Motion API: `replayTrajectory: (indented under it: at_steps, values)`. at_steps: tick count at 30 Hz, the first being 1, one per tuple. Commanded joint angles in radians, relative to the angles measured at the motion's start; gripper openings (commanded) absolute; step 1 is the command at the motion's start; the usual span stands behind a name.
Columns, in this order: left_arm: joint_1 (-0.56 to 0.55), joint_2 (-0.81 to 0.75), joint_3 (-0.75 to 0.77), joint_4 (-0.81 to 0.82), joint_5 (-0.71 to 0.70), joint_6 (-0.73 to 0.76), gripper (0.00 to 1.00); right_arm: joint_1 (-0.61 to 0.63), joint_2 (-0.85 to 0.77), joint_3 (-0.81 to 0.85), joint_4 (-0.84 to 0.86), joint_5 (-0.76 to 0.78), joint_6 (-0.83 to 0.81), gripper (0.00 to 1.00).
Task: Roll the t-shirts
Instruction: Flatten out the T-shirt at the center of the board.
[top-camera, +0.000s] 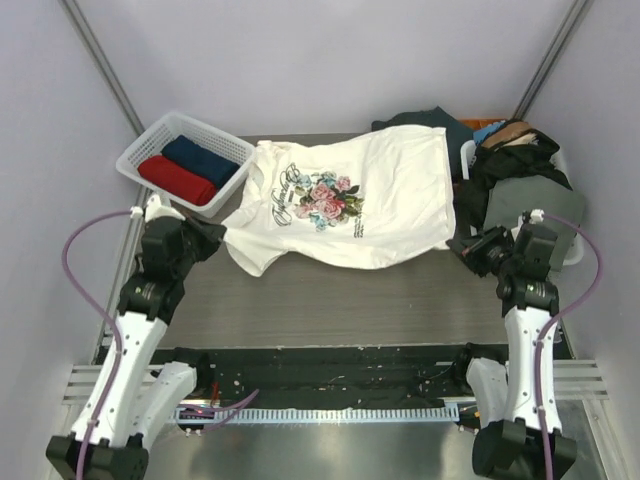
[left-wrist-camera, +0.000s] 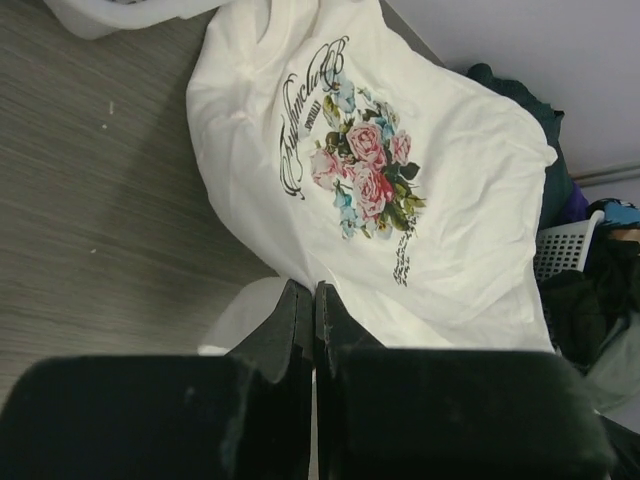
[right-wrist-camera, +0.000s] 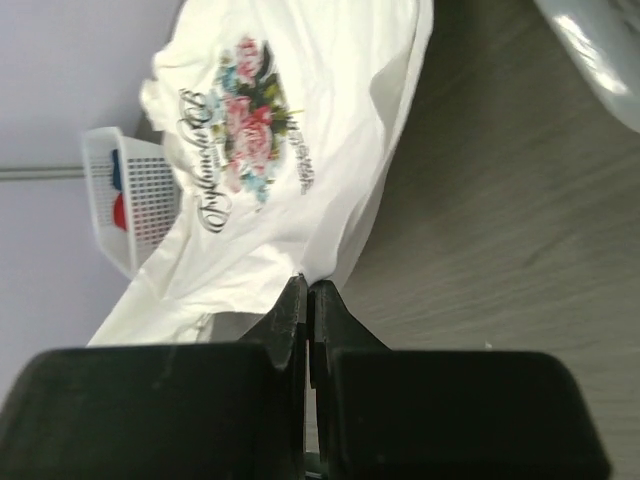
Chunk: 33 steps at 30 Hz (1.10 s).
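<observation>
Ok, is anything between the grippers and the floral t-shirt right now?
Nothing visible. The left gripper is shut at the sleeve edge of the floral t-shirt, the right gripper shut at its hem corner. The basket and clothes pile sit off to the sides.

Floral t-shirt (top-camera: 350, 200) held up, basket (top-camera: 135, 160) on table (top-camera: 380, 300)

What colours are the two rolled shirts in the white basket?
A red shirt and a navy shirt, clearest in the top external view.

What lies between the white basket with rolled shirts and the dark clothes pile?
The cream floral t-shirt, spread print-up, fills that stretch from white basket to dark clothes pile; the top external view shows it.
</observation>
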Motion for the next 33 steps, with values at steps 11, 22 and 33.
replayTrajectory:
  at_steps: [11,22,33]
  values:
    - [0.004,-0.401,-0.229,-0.271,-0.125,-0.057,0.00,0.041,-0.302,-0.118,-0.390,0.294,-0.135,0.01]
    - [0.004,-0.518,-0.252,-0.308,-0.156,-0.132,0.00,0.047,-0.319,-0.119,-0.435,0.376,-0.093,0.01]
    - [0.004,-0.273,-0.238,-0.052,-0.148,-0.121,0.00,0.048,-0.103,-0.107,-0.217,0.363,-0.012,0.01]
